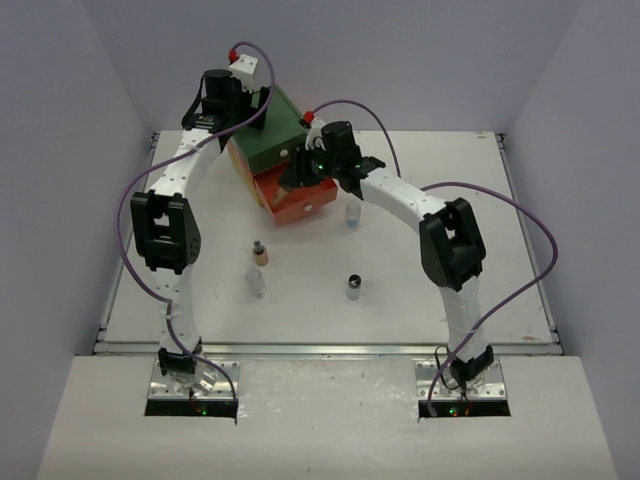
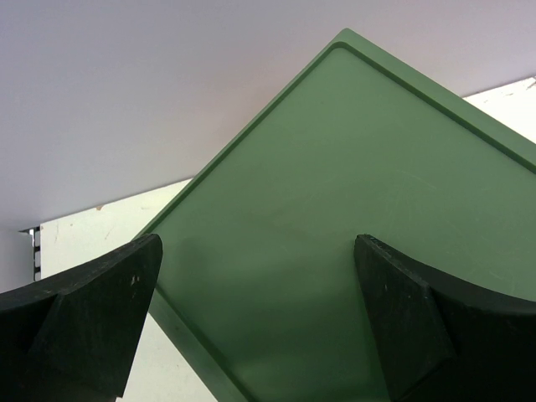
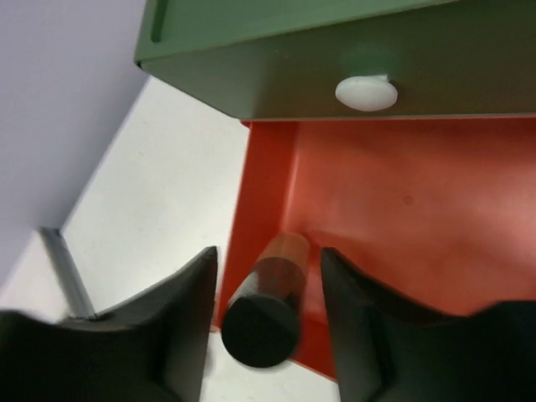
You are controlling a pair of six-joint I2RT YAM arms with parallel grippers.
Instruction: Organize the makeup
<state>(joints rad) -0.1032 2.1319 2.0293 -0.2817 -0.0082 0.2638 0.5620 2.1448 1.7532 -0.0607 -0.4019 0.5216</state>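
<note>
My right gripper [image 3: 266, 255] is open over the pulled-out orange drawer [image 3: 394, 218] of the chest. A tan bottle with a black cap [image 3: 266, 301] lies tilted in the drawer's near corner, between the fingers, with a gap on each side. In the top view this gripper [image 1: 305, 166] hangs over the orange drawer [image 1: 305, 205]. My left gripper [image 2: 258, 243] is open and empty just above the chest's green top [image 2: 352, 167]; the top view shows it [image 1: 236, 118] at the chest's back left. On the table stand a tan dark-capped bottle [image 1: 259, 253], a clear jar [image 1: 257, 282], a black-capped jar [image 1: 354, 287] and another clear jar [image 1: 351, 216].
The green-orange-yellow drawer chest [image 1: 268, 135] stands at the back middle, turned at an angle. The green drawer front with its white knob [image 3: 366, 92] is shut above the orange drawer. The table's raised rim [image 1: 330, 348] runs along the near edge.
</note>
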